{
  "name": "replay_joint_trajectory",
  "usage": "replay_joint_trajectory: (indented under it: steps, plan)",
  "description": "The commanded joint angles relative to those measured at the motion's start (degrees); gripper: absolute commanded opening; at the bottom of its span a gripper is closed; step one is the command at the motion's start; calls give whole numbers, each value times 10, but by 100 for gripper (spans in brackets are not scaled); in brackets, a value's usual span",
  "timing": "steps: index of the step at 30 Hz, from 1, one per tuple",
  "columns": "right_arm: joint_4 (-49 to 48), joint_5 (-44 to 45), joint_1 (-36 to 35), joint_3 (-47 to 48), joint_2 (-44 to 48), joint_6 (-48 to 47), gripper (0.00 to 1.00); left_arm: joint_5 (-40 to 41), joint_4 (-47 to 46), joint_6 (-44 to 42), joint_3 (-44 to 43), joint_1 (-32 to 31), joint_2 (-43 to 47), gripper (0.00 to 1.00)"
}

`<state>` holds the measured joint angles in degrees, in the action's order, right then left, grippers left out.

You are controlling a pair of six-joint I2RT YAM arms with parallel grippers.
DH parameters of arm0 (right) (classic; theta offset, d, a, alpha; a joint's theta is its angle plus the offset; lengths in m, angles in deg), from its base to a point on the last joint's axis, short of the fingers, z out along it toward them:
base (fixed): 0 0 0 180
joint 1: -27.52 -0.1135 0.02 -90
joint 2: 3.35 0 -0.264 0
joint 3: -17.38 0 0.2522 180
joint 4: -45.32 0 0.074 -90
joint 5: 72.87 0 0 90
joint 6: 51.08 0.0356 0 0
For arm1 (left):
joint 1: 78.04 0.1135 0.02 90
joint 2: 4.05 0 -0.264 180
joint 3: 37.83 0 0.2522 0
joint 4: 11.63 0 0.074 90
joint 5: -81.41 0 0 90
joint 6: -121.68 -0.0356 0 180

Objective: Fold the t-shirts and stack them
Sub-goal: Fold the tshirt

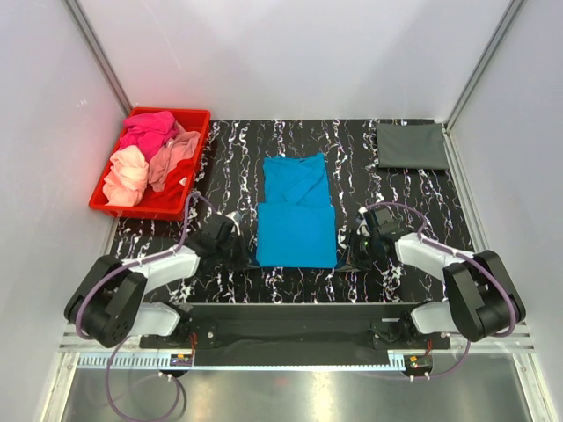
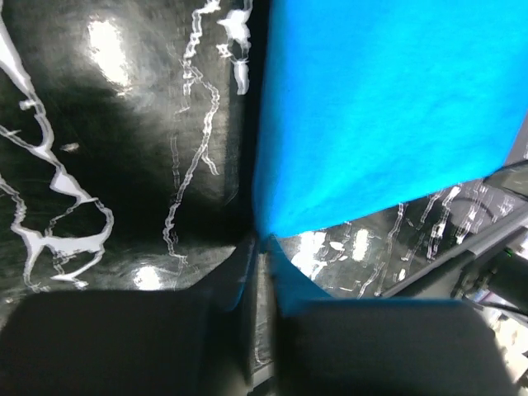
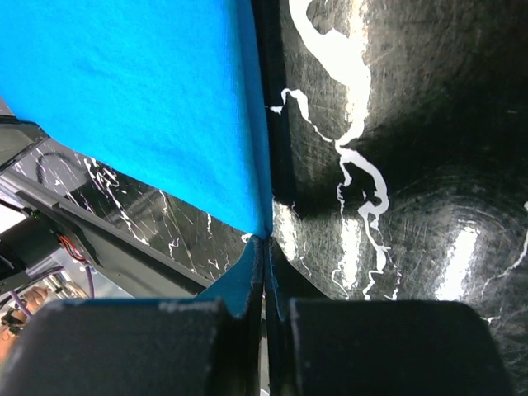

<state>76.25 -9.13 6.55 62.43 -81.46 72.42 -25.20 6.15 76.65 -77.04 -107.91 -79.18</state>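
Note:
A bright blue t-shirt (image 1: 296,213) lies lengthwise on the black marbled table, its near part folded over. My left gripper (image 1: 244,253) is shut on its near left corner, seen in the left wrist view (image 2: 262,241). My right gripper (image 1: 349,252) is shut on its near right corner, seen in the right wrist view (image 3: 266,239). A dark grey t-shirt (image 1: 411,145) lies folded at the far right. Hot pink (image 1: 148,130), peach (image 1: 126,176) and salmon (image 1: 174,155) shirts are heaped in the red bin (image 1: 187,192).
The red bin stands at the far left of the table (image 1: 237,158). White walls close the space on three sides. The metal rail (image 1: 290,316) with the arm bases runs along the near edge.

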Motion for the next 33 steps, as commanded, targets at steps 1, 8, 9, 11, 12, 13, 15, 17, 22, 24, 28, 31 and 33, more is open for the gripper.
replay_joint_trajectory:
  steps: [1, 8, 9, 11, 12, 13, 15, 17, 22, 24, 28, 31, 33]
  plan:
    - [1, 12, -4, -2, 30, 9, 0, 36, 35, -5, 10, -10, -9, 0]
    - [34, 26, -4, 11, 78, 12, 0, 69, 87, 6, -20, -39, 52, 0]
    - [37, 26, -4, 11, 83, 14, 0, 72, 93, 10, -21, -44, 59, 0]
    - [40, 27, -5, 11, 95, 14, 0, 79, 108, 14, -29, -49, 68, 0]
    - [43, 28, -4, 11, 98, 14, 0, 82, 115, 18, -32, -55, 79, 0]
    - [45, 29, -4, 11, 97, 14, 0, 90, 125, 19, -37, -57, 82, 0]
    - [47, 28, -4, 9, 96, 14, 0, 96, 139, 23, -41, -61, 98, 0]
    - [52, 28, -5, 11, 100, 17, 0, 97, 147, 24, -49, -62, 106, 0]
    - [105, 49, -6, 48, 139, 17, 0, 108, 184, 22, -86, -63, 134, 0]
    - [134, 61, -5, 83, 148, 10, 0, 114, 195, 22, -112, -63, 138, 0]
    - [168, 89, -6, 164, 141, -4, 0, 141, 237, 9, -172, -62, 128, 0]
    - [185, 108, -4, 223, 108, -21, 0, 164, 267, -9, -232, -59, 105, 0]
    - [192, 117, -4, 254, 73, -34, 0, 165, 284, -25, -280, -48, 76, 0]
